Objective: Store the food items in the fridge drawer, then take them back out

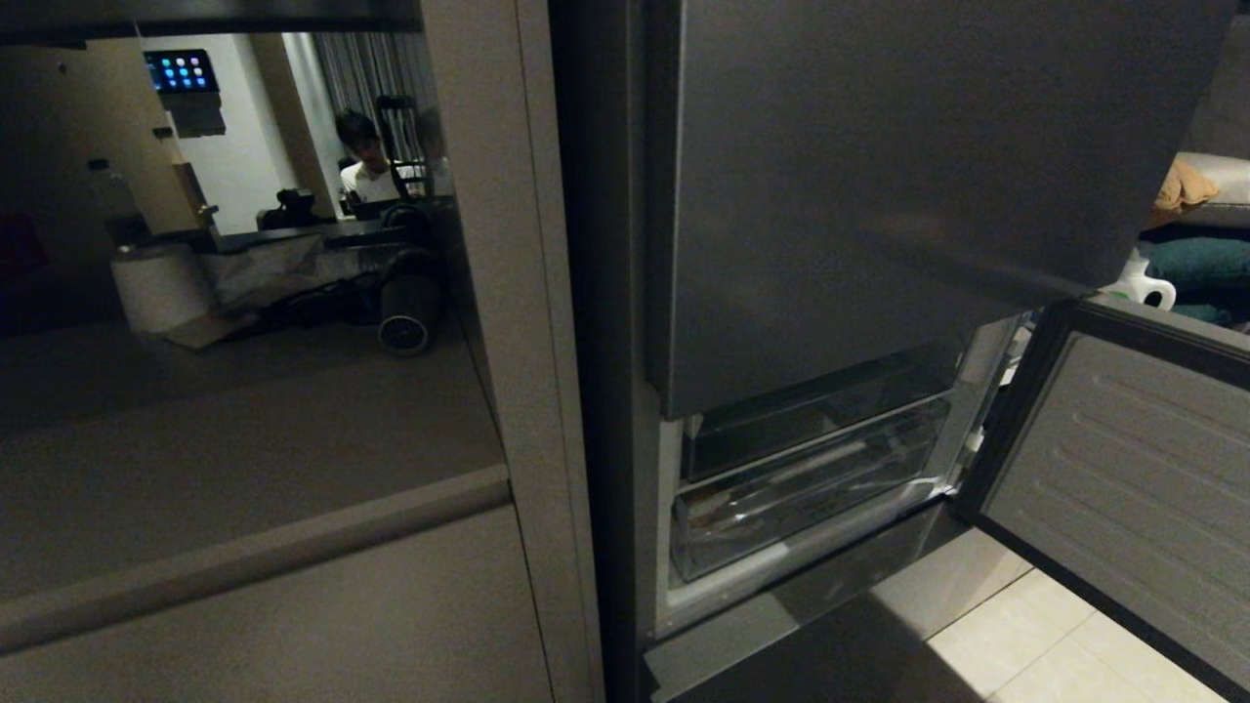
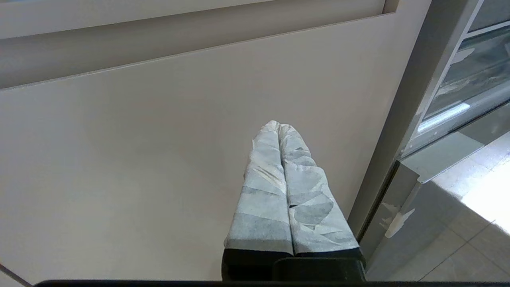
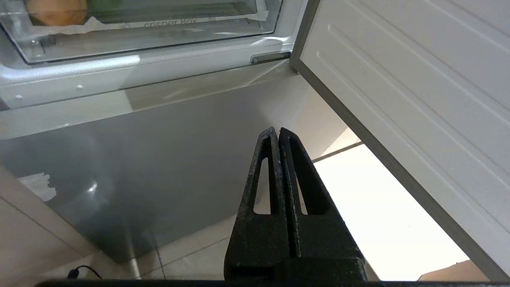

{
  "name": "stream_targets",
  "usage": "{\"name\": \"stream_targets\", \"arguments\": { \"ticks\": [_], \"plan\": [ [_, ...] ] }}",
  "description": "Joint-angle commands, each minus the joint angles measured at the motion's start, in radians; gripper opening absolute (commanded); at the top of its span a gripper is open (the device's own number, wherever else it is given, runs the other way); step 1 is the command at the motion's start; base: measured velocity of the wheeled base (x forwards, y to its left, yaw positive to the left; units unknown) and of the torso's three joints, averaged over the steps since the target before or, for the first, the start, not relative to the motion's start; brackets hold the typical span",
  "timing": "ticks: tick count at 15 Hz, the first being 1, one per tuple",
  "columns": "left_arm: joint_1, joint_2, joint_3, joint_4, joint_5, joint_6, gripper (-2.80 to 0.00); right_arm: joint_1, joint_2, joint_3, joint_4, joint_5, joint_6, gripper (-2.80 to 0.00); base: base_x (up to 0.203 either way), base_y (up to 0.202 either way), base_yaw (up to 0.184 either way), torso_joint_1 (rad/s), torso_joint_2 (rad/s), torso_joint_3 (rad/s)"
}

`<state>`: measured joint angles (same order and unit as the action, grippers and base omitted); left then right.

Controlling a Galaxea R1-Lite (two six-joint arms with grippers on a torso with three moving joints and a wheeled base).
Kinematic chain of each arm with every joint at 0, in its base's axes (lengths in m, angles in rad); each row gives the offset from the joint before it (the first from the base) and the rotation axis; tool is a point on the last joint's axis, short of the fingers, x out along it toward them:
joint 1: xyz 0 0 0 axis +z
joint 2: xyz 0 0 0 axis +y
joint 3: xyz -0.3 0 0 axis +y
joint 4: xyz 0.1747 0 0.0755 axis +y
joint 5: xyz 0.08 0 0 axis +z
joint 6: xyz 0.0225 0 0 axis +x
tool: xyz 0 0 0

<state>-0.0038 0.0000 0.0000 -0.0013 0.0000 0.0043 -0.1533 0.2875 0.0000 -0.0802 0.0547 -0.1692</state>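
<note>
Right gripper (image 3: 277,133) was pressed together, empty, touching nothing; fridge drawer (image 3: 151,34) sat beyond its tips, probably potato (image 3: 57,11) inside. Left gripper (image 2: 279,126) likewise closed, empty.

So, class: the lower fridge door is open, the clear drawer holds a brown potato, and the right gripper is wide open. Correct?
Not quite. The right gripper is shut, fingers pressed together, as the right wrist view shows. The door is open, and the potato does sit in the clear drawer.

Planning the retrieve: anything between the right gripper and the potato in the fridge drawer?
Yes. The potato sits behind the drawer's clear front, and the drawer looks pushed in. The right gripper, jaws shut and empty, hangs below it. The fridge door stands open.
</note>
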Motion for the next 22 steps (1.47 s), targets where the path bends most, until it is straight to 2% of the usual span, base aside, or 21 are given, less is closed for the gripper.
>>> {"name": "stream_targets", "arguments": {
  "ticks": [1, 5, 7, 10, 13, 17, 22],
  "plan": [
    [-0.001, 0.002, 0.0, 0.0, 0.0, 0.0, -2.8, -0.029, 0.009, 0.031, -0.003, 0.0, -0.007, -2.8, 0.0, 0.0, 0.0, 0.0, 0.0, 0.0],
    [-0.001, 0.002, 0.0, 0.0, 0.0, 0.0, -2.8, -0.042, -0.009, 0.031, 0.002, -0.006, 0.044, -2.8, 0.0, 0.0, 0.0, 0.0, 0.0, 0.0],
    [-0.001, 0.002, 0.0, 0.0, 0.0, 0.0, -2.8, 0.017, -0.008, 0.031, 0.002, -0.006, 0.044, -2.8, 0.0, 0.0, 0.0, 0.0, 0.0, 0.0],
    [0.0, 0.002, 0.0, 0.0, 0.0, 0.0, -2.8, 0.032, -0.007, 0.031, 0.001, -0.012, 0.077, -2.8, 0.0, 0.0, 0.0, 0.0, 0.0, 0.0],
    [-0.001, 0.002, 0.0, 0.0, 0.0, 0.0, -2.8, 0.127, -0.05, 0.031, 0.0, -0.016, 0.077, -2.8, 0.0, 0.0, 0.0, 0.0, 0.0, 0.0],
    [0.001, 0.002, 0.0, -0.002, 0.0, -0.006, -2.8, 0.14, -0.3, 0.031, 0.001, -0.026, 0.084, -2.8, 0.0, 0.0, 0.0, 0.0, 0.0, 0.0],
    [0.001, 0.002, 0.0, 0.0, 0.0, -0.006, -2.8, 0.144, -0.291, 0.031, 0.002, -0.041, 0.106, -2.8, 0.0, 0.0, 0.0, 0.0, 0.0, 0.0]
  ]
}}
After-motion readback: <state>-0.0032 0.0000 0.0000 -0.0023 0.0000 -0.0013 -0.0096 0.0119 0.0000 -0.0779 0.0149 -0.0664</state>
